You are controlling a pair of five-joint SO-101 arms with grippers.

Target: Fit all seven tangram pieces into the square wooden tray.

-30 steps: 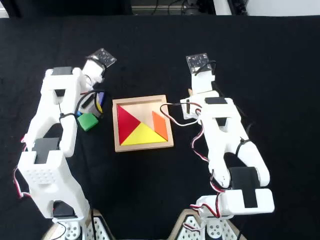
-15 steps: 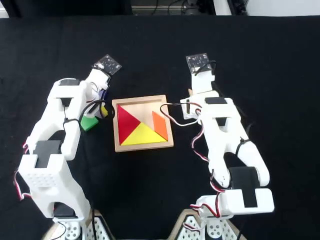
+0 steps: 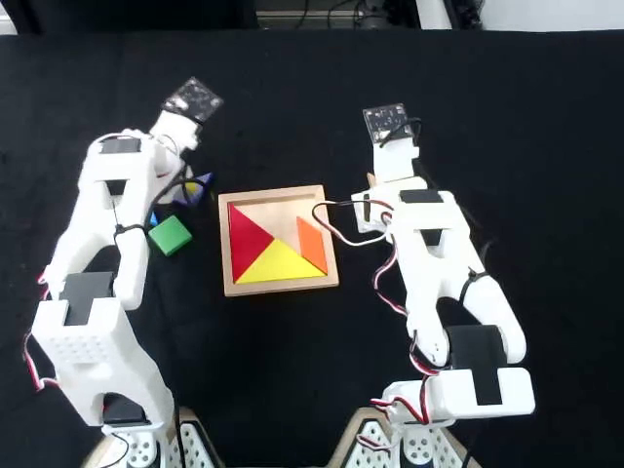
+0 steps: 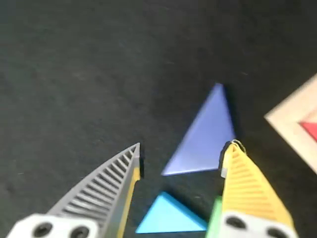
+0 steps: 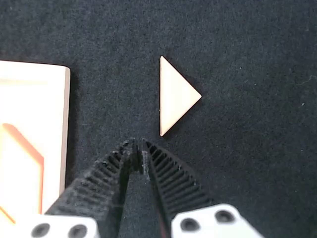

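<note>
The square wooden tray (image 3: 280, 287) lies mid-table and holds a red triangle (image 3: 246, 238), a yellow triangle (image 3: 279, 264) and an orange parallelogram (image 3: 312, 244). Left of it lie a green square (image 3: 171, 235), a violet-blue triangle (image 4: 205, 133) and a light blue triangle (image 4: 171, 219). My left gripper (image 4: 184, 148) hangs open over the violet-blue triangle, one fingertip at the piece's edge and nothing held. A pale triangle (image 5: 174, 96) lies on the cloth just right of the tray. My right gripper (image 5: 134, 146) is shut and empty, just short of that piece.
A black cloth (image 3: 507, 146) covers the whole table. The tray's corner (image 4: 292, 116) lies close to the left gripper's yellow finger (image 4: 242, 178). The tray's right rim (image 5: 65, 124) runs beside the right gripper. Open cloth stretches behind and to both sides.
My left arm shifted a little way over the cloth, keeping its height. The right arm has kept still.
</note>
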